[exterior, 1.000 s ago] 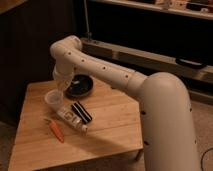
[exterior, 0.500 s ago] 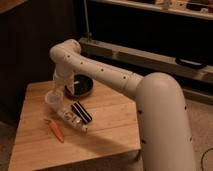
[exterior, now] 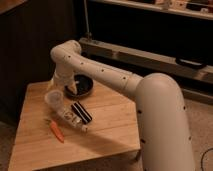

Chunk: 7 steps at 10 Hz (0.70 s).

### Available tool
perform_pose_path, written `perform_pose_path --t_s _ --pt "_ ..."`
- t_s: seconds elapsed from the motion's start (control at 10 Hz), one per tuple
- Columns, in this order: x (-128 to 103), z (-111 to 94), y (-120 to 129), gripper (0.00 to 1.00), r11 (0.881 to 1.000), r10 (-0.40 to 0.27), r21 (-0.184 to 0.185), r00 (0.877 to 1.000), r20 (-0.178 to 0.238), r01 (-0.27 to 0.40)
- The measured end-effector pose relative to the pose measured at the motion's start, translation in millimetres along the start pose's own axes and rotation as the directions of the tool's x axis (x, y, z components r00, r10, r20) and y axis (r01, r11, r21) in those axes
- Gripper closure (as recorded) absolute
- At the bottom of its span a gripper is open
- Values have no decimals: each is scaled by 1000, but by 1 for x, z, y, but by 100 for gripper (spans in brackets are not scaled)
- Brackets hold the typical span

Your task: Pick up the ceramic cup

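Observation:
The ceramic cup is small, pale and handleless. It stands on the left part of the wooden table, in front and to the left of the black bowl. My white arm reaches in from the lower right, bends at the far left and points down. The gripper hangs right over the cup's back rim, between the cup and the bowl. Its tip is not hidden by the wrist.
A white tube-like bottle lies just in front and to the right of the cup, with a black ribbed object beside it. An orange carrot lies nearer the front edge. A dark cabinet stands behind the table on the left.
The arm has barely moved. The cup, bowl, bottle and carrot have not moved.

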Motion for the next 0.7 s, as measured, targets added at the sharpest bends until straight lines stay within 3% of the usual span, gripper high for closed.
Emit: perform_pose_path --t_s 0.2,0.4,0.5,0.7 --pt "2 8 1 20 1000 6 -18 1000 3 -5" --pt "4 15 1 30 1000 13 -29 1000 6 -13" --pt "5 21 1 40 999 17 -32 1000 11 -16" --pt "8 30 1 42 999 19 -36 1000 19 -19"
